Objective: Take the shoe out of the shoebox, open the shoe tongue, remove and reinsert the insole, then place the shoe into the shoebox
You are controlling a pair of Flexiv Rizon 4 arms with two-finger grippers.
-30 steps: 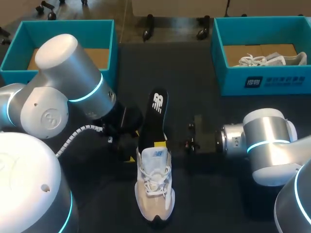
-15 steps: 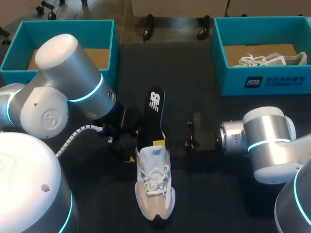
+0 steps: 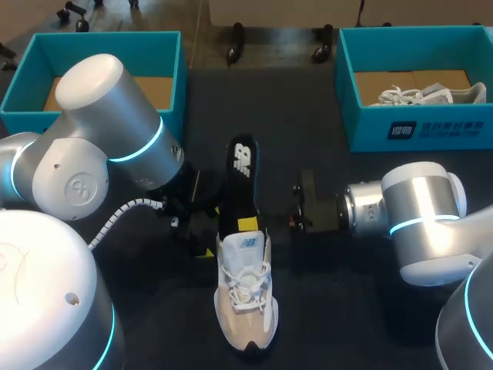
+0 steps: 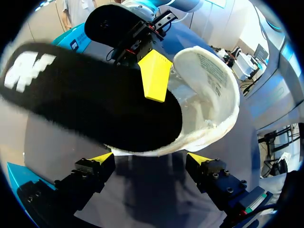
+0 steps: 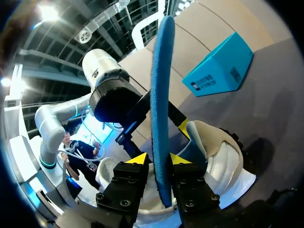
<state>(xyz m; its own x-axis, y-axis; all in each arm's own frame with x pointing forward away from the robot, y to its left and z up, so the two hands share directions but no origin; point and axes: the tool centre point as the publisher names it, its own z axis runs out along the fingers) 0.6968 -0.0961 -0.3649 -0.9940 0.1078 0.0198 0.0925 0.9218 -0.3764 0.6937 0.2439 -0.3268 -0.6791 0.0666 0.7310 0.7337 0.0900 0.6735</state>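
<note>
1. The shoe lies toe toward me, its long axis running near to far, with the heel opening at the far end.
2. The left gripper sits just beside the heel, fingers apart and holding nothing.
3. The right gripper is nearer to the work. Its fingers are part open around the insole, whose near end dips into the heel opening while the rest slants up and away.
4. Seating it likely means pushing toward the toe, and the collar may snag it.
5. The left box and the right box, which holds a 2nd shoe, stand well apart from the work.
</note>
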